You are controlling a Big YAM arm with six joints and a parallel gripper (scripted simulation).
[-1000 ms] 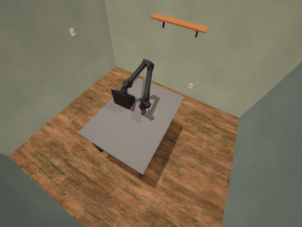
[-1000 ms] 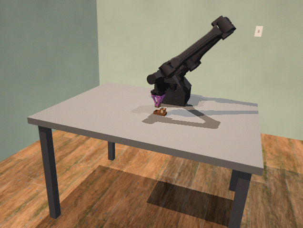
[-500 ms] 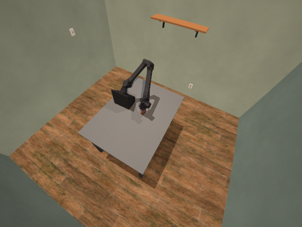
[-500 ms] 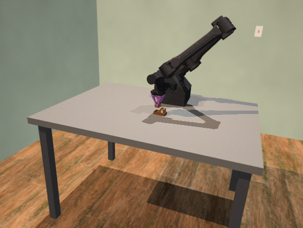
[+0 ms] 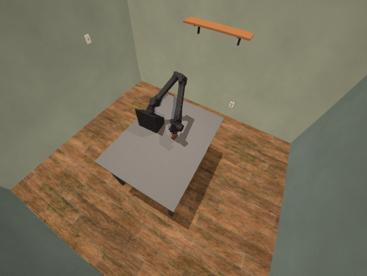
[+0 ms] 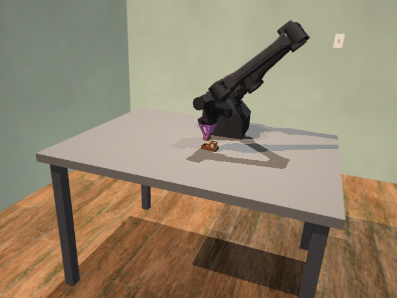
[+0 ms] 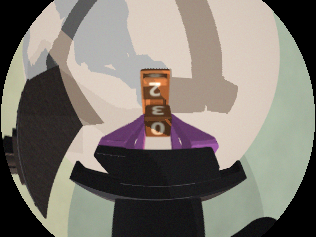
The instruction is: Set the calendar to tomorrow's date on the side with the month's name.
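The brown calendar tray [image 6: 208,146] lies flat on the grey table, just in front of the arm's base. One digit cube [image 6: 214,144] stands in its right half; the tray's left half is empty. My gripper [image 6: 206,133] with purple fingers hangs a little above the tray's left half and is shut on the second digit cube [image 6: 205,137]. In the wrist view the held cube [image 7: 158,121] sits between the fingertips and shows digits that read like 3 and 0. Beyond it lies the tray with the other cube [image 7: 154,90], whose upper face reads like 2. The month's name is too small to read.
The arm's dark base [image 6: 231,123] stands close behind the tray. The black square shape in the top view is this base. The table edges are far from the tray.
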